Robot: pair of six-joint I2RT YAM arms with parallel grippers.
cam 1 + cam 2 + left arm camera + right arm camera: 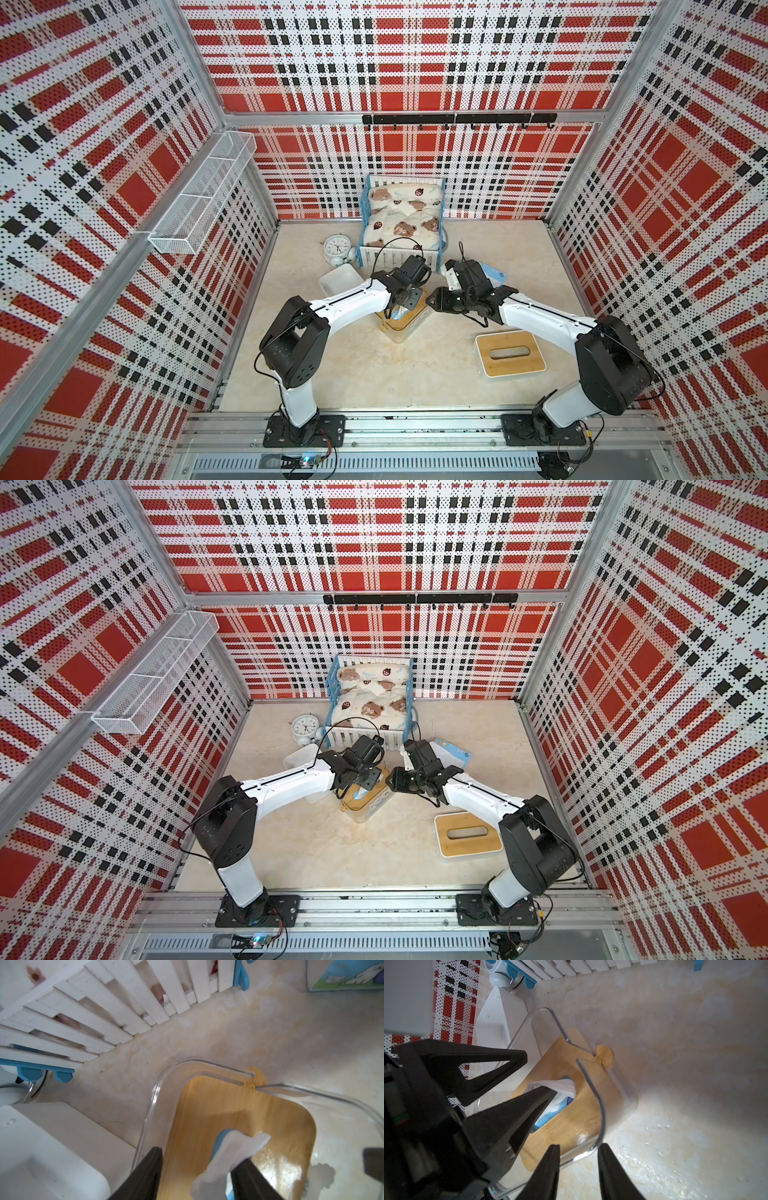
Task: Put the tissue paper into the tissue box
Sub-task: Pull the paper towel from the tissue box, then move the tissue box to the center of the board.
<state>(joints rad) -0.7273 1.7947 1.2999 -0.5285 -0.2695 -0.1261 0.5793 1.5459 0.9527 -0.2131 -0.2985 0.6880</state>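
So, tissue paper point(234, 1147) sits inside the clear tissue box point(600, 1105) mid-table.
Left gripper point(202, 1154) gapes around its sheet; right gripper point(579, 1147) straddles the rim at the box's 2 o'clock, grip unclear.

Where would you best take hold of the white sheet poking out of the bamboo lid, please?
Pinch the sheet by its free upper tuft, clear of the lid, coming down from above: it stands up out of the lid with both flat faces exposed.

The beige table point(353, 374) bears a toy bed point(399, 253), a clock point(337, 247), a white tub point(338, 279), a clear box point(405, 329), a white wood-lidded box point(510, 354) and a tissue pack point(455, 755).
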